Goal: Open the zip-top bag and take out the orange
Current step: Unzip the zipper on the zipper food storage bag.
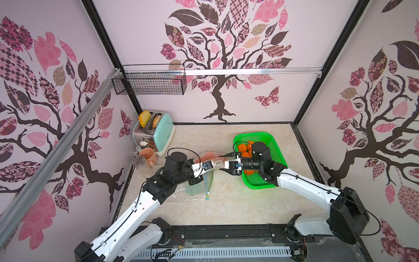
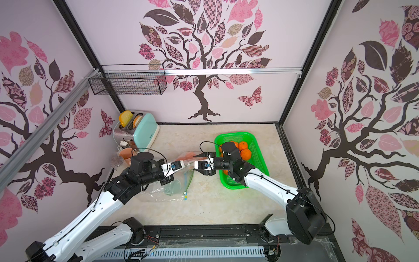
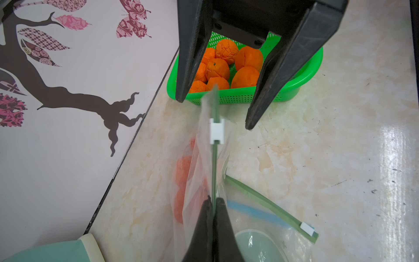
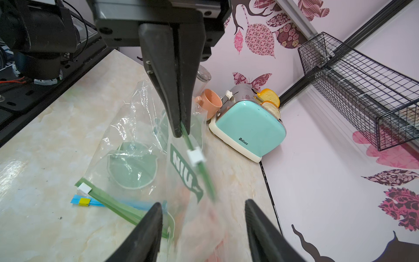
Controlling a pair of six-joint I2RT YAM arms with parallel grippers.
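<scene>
**Green zip strip pinched taut, slider not yet taken**

Clear plastic zip-top bag (image 3: 197, 158) is shown raised off the marble-patterned tabletop (image 3: 340, 158), between the two arms. Its green zip strip (image 3: 214, 172) is pinched by the left gripper (image 3: 214, 204), whose black jaws are pressed together on it. The small white plastic slider (image 3: 217, 131) is seen on the strip, between that pinch and the right gripper (image 4: 203, 202). The right jaws are spread on either side of the strip's free end, and nothing is seen to be touched by them. The round orange (image 3: 182, 167) is seen, blurred, through the bag's wall, inside and below the strip. The step in hand is judged to be the opening of the zip; whether the strip is parted anywhere cannot be told. Next, the slider is to be enclosed squarely by the right jaws, gripped, and drawn along the strip against a firm left hold.
</scene>
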